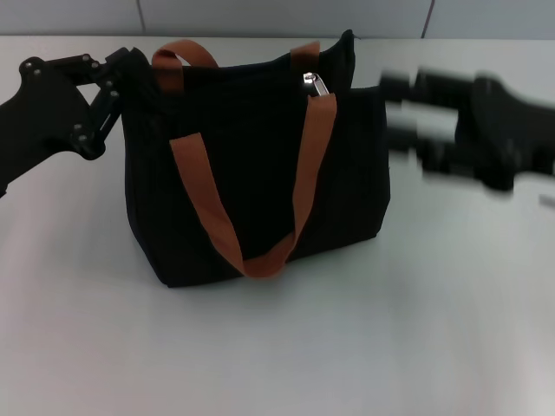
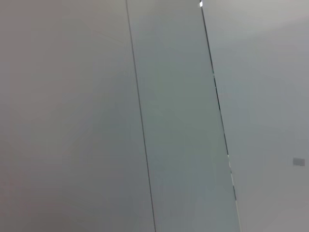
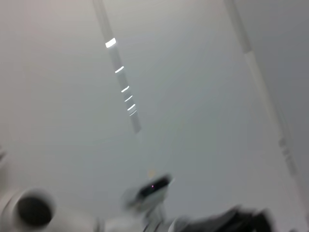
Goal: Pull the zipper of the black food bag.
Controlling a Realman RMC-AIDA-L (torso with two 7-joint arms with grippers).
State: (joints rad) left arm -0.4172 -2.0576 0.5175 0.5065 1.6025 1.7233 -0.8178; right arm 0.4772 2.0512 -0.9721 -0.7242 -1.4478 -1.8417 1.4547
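The black food bag (image 1: pixel 251 173) stands upright in the middle of the white table in the head view, one of its two rust-brown strap handles (image 1: pixel 303 182) hanging down its front and the other looping up above the top edge. The zipper's small silver pull tab (image 1: pixel 314 84) sits on the top edge toward the bag's right end. My left gripper (image 1: pixel 128 69) is at the bag's upper left corner, against the fabric. My right gripper (image 1: pixel 397 106) is motion-blurred just off the bag's upper right side, its two fingers apart and empty. Neither wrist view shows the bag or the zipper.
The white table (image 1: pixel 347 347) stretches in front of and beside the bag. A grey panelled wall (image 1: pixel 260 16) runs behind it. The wrist views show pale panels (image 2: pixel 183 121) and seams, and the right one also shows bright light strips and blurred robot parts at the bottom.
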